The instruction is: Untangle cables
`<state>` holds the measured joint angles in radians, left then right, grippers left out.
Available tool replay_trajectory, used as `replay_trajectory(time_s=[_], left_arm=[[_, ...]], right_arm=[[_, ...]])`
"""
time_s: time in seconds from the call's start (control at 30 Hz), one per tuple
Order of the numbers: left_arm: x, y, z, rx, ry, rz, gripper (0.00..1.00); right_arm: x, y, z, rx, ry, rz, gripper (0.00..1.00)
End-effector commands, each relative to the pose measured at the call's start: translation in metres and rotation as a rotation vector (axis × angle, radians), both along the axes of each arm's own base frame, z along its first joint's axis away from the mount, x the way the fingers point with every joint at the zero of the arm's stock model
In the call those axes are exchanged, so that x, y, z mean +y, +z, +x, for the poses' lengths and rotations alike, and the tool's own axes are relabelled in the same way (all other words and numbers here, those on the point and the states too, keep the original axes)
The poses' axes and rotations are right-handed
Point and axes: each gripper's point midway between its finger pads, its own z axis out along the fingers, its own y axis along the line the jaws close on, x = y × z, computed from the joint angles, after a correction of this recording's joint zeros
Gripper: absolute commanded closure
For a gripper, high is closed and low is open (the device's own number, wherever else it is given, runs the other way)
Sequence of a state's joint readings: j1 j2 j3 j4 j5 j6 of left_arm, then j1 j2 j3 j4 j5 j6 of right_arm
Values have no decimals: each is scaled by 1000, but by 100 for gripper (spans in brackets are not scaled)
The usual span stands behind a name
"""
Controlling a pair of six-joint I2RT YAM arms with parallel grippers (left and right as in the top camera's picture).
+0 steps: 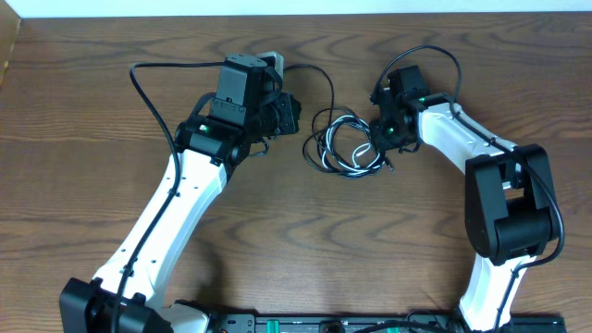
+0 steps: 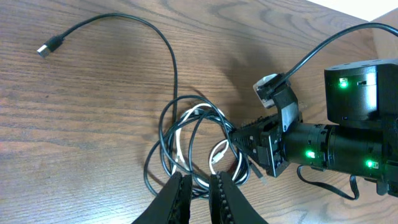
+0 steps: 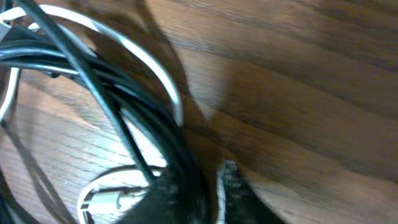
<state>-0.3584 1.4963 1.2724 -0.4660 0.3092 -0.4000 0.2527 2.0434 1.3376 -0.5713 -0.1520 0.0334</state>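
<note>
While the left gripper [image 2: 198,182] is nearly closed (empty), the right gripper [image 2: 241,139], amid cables [image 2: 175,74], hides its jaws

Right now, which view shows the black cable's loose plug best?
The left wrist view: the plug lies in plain sight on the table. Overhead, the black cable runs to the left arm, its end hidden. The right wrist view shows only loops.

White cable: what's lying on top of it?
Black cable strands cross over the white cable at several points. Where it runs beneath the thick black bundle it's covered, path untraceable.
</note>
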Motion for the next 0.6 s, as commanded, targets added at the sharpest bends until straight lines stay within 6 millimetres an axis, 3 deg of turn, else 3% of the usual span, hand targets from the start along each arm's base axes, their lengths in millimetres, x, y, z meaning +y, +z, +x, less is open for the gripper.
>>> replay_trajectory(time_s=[0.0,0.1,0.2,0.23,0.37,0.47,0.57], left_arm=[[-1,2,1,-3,2,-3,83],[-1,2,1,-3,2,-3,83],[-1,2,1,-3,2,-3,83],[-1,2,1,-3,2,-3,78],[-4,3,1,-7,-4,-5,77],[-14,6,-2,-20,-29,-10,68],[-30,11,-5,-51,-69,-20,57]], right_arm=[[-7,-11,-12,38,-10,-37,96],[12,-2,-14,33,53,57,99],[19,24,-6,-25,63,99,99],[20,44,-2,-72,66,109,99],[38,96,-5,-187,190,203,99],[46,129,-9,-251,232,259,99],[57,145,-17,-260,270,332,99]])
